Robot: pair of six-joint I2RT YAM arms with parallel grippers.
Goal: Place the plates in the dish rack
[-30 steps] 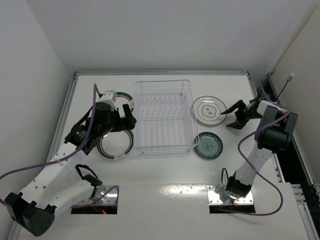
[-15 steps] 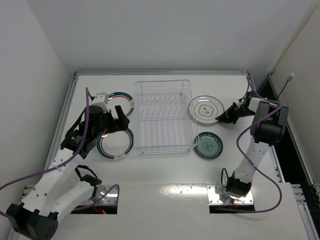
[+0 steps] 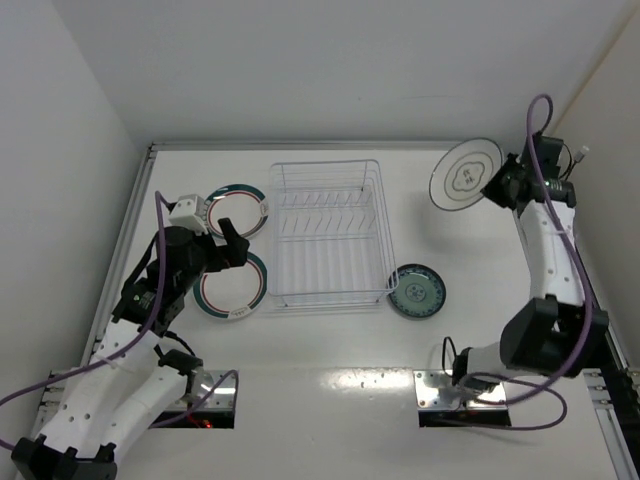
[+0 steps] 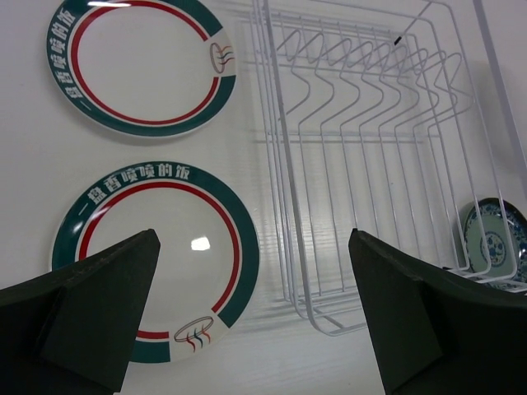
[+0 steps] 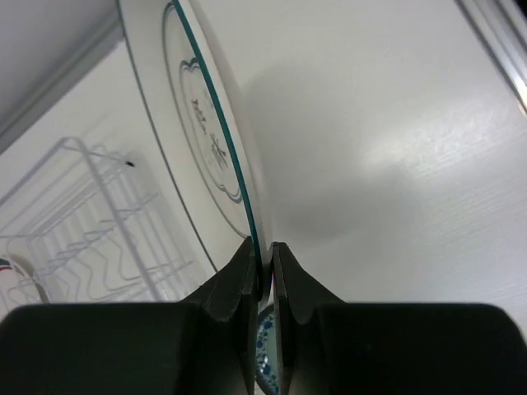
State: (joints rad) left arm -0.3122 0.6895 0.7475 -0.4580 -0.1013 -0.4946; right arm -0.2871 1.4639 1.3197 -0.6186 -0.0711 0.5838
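My right gripper point(image 3: 497, 183) is shut on the rim of a white plate point(image 3: 465, 172) with a thin green ring, held tilted on edge above the table's back right. In the right wrist view the fingers point(image 5: 247, 271) pinch that plate point(image 5: 198, 140) by its edge. The dish rack point(image 3: 328, 235) stands in the middle with no plates in it. Two green-and-red-ringed plates point(image 3: 240, 208) point(image 3: 233, 285) lie flat to its left. A small teal plate point(image 3: 417, 292) lies by its front right corner. My left gripper point(image 3: 228, 250) hovers open over the near ringed plate point(image 4: 156, 255).
White walls close in the table at the back and on both sides. A metal rail point(image 3: 320, 146) runs along the back edge. Purple cables point(image 3: 160, 270) trail along both arms. The rack's wire tines point(image 4: 370, 148) rise just right of my left gripper.
My right gripper has shut on the white plate's rim and lifted it off the table, up toward the back right. My left arm has drawn back a little to the left, still open.
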